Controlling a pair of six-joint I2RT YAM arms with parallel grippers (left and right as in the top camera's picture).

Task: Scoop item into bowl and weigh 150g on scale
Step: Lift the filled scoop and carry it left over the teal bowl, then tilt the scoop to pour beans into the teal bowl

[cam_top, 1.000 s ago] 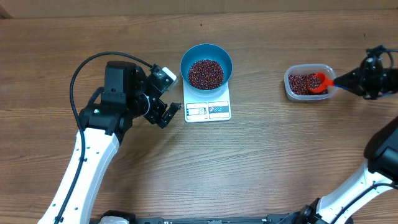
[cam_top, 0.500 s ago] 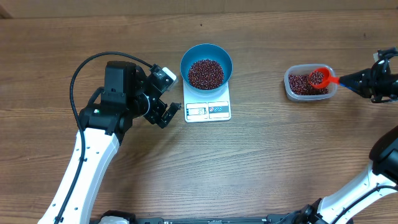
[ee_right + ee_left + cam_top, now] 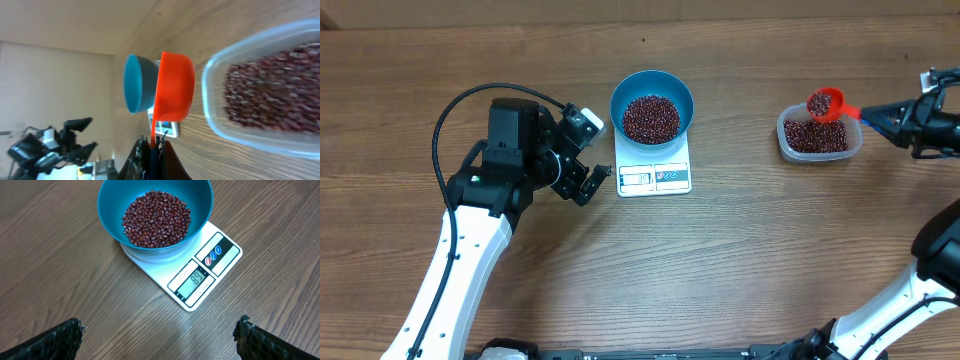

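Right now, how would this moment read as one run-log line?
right fingers: shut on red scoop, loaded with beans, over tub edge | left fingers: open, empty, near scale | bowl: on scale, beans inside

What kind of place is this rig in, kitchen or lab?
Likely a lab test bench, not a kitchen: a wood-grain table with a scale under a blue bowl, a clear tub of beans, plus a left arm and a right arm.

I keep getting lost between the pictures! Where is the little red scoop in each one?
Overhead: red scoop at the right, over the clear tub's far edge.
Left wrist: not in it.
Right wrist: red scoop in the middle, seen side-on, left of the tub.
Shared landmark: the blue bowl on the white scale, in all three views.
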